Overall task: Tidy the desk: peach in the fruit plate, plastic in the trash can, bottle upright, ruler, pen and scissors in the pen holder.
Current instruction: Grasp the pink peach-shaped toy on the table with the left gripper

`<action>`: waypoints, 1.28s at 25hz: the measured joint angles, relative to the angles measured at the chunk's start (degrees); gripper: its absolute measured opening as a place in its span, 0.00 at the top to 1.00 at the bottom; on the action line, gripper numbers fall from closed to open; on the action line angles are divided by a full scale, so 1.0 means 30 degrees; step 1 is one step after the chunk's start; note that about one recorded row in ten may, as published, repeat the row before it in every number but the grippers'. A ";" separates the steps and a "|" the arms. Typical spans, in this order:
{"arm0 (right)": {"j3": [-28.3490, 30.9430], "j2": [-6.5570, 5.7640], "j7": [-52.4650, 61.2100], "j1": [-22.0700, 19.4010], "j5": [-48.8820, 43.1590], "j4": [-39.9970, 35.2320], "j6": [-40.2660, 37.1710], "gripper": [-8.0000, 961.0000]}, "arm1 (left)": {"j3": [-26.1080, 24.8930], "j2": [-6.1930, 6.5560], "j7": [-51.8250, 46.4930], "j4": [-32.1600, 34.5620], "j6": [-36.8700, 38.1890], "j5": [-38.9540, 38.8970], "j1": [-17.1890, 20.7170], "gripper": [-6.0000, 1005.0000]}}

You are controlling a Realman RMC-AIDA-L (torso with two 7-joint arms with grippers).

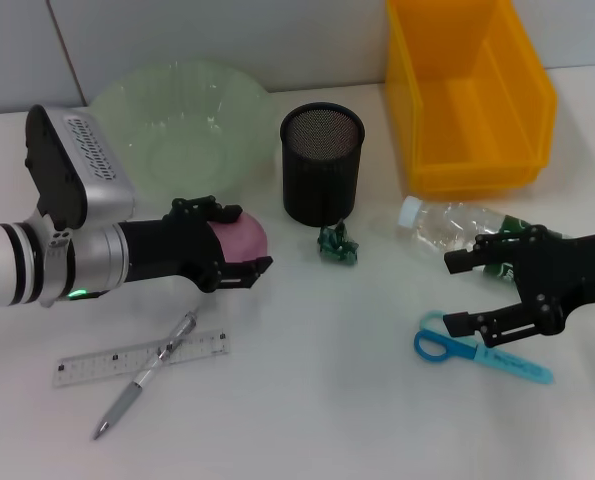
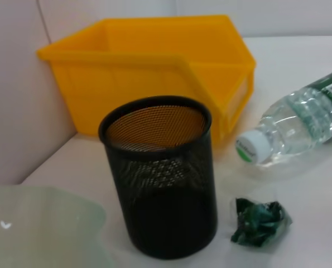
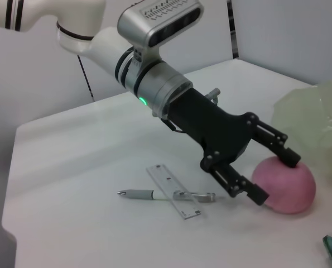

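My left gripper [image 1: 249, 238] is open and straddles the pink peach [image 1: 243, 238], which rests on the table; its fingertips [image 3: 259, 196] sit close against the peach [image 3: 285, 187]. The pale green fruit plate [image 1: 177, 120] lies just behind. My right gripper [image 1: 457, 292] hangs open and empty between the lying bottle [image 1: 447, 225] and the blue scissors [image 1: 482, 352]. The black mesh pen holder [image 1: 322, 160] stands mid-table with the crumpled green plastic [image 1: 337, 245] in front of it. The clear ruler [image 1: 137, 358] lies crossed by the pen [image 1: 147, 385] at the front left. The yellow trash can [image 1: 467, 100] is back right.
A wall runs close behind the fruit plate and the trash can [image 2: 154, 61]. The left arm's silver wrist [image 1: 77, 180] lies low across the table's left side. Bare tabletop [image 1: 317, 400] stretches along the front middle.
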 joint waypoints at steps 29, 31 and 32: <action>-0.0143 0.0029 0.0060 0.0349 -0.0123 -0.0015 -0.0011 0.14 | 0.0108 0.0080 -0.0466 0.1069 -0.1320 0.0008 0.0903 0.26; -0.0144 0.0029 0.0060 0.0349 -0.0123 -0.0015 -0.0049 0.14 | 0.0145 0.0078 -0.0501 0.1069 -0.1313 0.0007 0.0912 0.26; -0.0143 0.0030 0.0060 0.0345 -0.0124 -0.0015 -0.0073 0.14 | 0.0178 0.0080 -0.0501 0.1068 -0.1293 0.0008 0.0923 0.26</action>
